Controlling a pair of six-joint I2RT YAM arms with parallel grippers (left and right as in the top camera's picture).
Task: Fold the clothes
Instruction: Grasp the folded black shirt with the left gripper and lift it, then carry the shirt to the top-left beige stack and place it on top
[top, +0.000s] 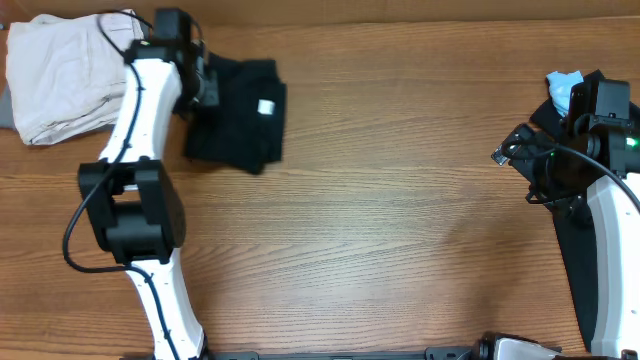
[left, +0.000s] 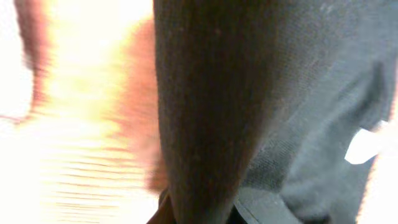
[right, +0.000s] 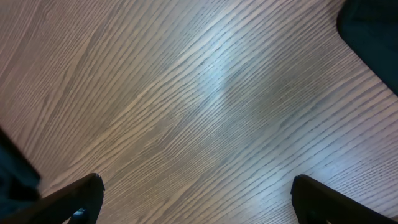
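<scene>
A black folded garment with a white label is carried over the back left of the wooden table. My left gripper is at its left edge. In the blurred left wrist view the black garment fills the middle and right of the frame, a fold runs down into the jaws, and the label shows at the right. The left gripper looks shut on that fold. My right gripper is open and empty over bare wood at the right side of the table.
A beige garment lies in the back left corner. Dark clothes lie under the right arm, with a light blue item behind it. A dark cloth edge shows in the right wrist view.
</scene>
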